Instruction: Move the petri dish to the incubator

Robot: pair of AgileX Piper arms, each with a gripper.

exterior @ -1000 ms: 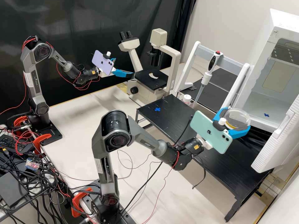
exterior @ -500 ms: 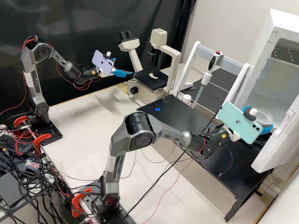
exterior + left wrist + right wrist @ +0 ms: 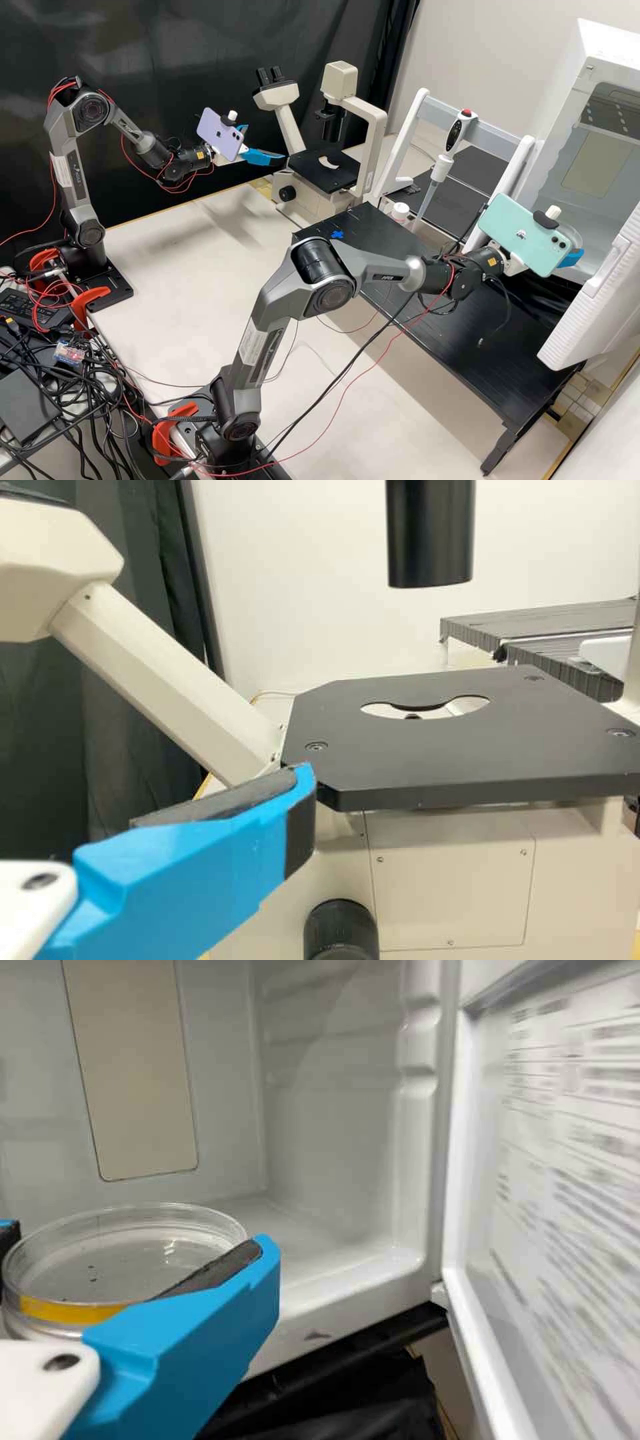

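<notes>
Right wrist view: held the petri dish (image 3: 125,1255) clamped between the blue fingers (image 3: 205,1325) of the right gripper (image 3: 136,1240), just before the open incubator (image 3: 340,1150). In the high view, had the left gripper (image 3: 267,143) with fingers parted, well apart from the dish, the microscope (image 3: 327,170) beyond its fingertips (seemingly uninvolved). Judged pick-up done and carry nearly so; left, likely, lowering onto the floor (image 3: 290,1235) beyond the fingers, then release.

Grey-and-black segmented arms with thin red cables
</notes>
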